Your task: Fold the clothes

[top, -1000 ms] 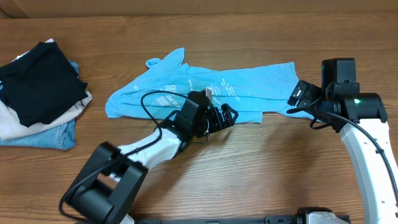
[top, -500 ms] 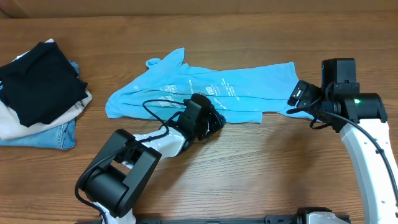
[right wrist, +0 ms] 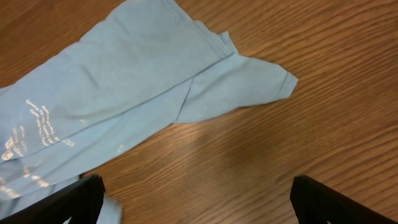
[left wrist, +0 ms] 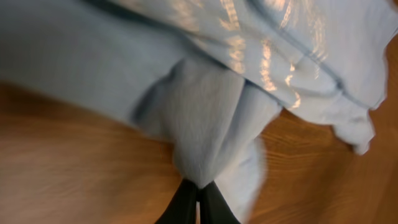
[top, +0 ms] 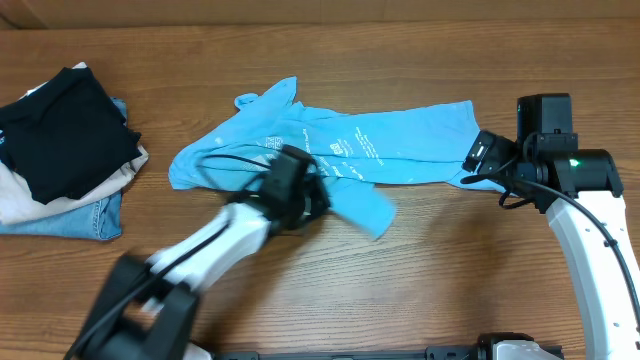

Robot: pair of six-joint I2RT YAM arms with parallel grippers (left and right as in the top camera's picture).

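The clothes, a sky-blue T-shirt (top: 340,150) with small white text, lie crumpled lengthwise across the middle of the table. My left gripper (top: 318,195) is at the shirt's near edge, shut on a bunched fold of the blue fabric (left wrist: 208,143); its black fingers (left wrist: 186,205) pinch together under the cloth. A loose flap (top: 368,208) sticks out toward the front beside it. My right gripper (top: 472,162) hovers open at the shirt's right end. In the right wrist view its fingers (right wrist: 68,199) stand wide apart over bare wood, with the sleeve (right wrist: 242,87) just ahead.
A pile of folded garments sits at the far left: black (top: 65,130) on top, beige (top: 20,200) under it, blue denim (top: 85,218) at the bottom. Bare wooden tabletop (top: 450,260) lies in front of the shirt.
The left gripper has shut on the shirt's near edge and shifted left, pulling a flap of fabric out toward the front. The right arm has not moved.
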